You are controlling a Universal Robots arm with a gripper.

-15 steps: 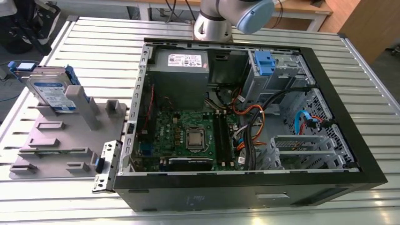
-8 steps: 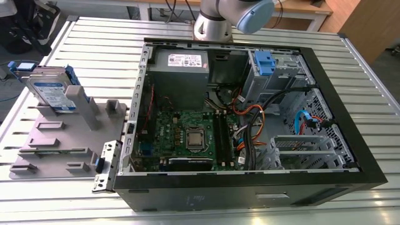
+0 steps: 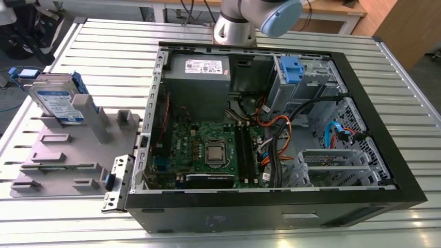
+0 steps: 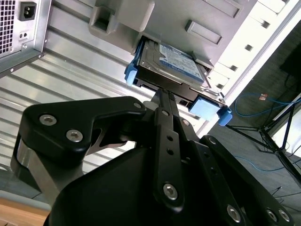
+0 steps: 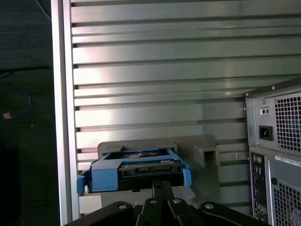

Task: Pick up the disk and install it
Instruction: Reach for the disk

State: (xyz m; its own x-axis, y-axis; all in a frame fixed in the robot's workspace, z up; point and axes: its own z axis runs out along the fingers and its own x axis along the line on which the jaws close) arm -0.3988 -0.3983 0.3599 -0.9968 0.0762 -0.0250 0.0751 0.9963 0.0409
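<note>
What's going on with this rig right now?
One robot arm is working on getting the disk into the open computer case. The disk stands upright in a grey holder on the slatted table, at the exterior view's left of the case, not yet picked up. In both wrist views the gripper is shut, empty, and aimed at the disk.

Flat silver-metal disk (image 3: 61,103): dull bare-metal casing, smooth blue-and-white paper-like label, smooth blue plastic carrier rails.
Pale grey moulded holder (image 3: 65,155): matt plastic.
Ribbed silver metal bench (image 3: 289,36): brushed finish with a soft sheen.
Open black computer case (image 3: 276,217): matt outer shell, dull grey sheet-metal interior.
Green circuit board (image 3: 206,150): slight gloss.
Black gripper (image 4: 162,94): matt body, bright metal screw heads; jaws thin, dark, matt.
</note>
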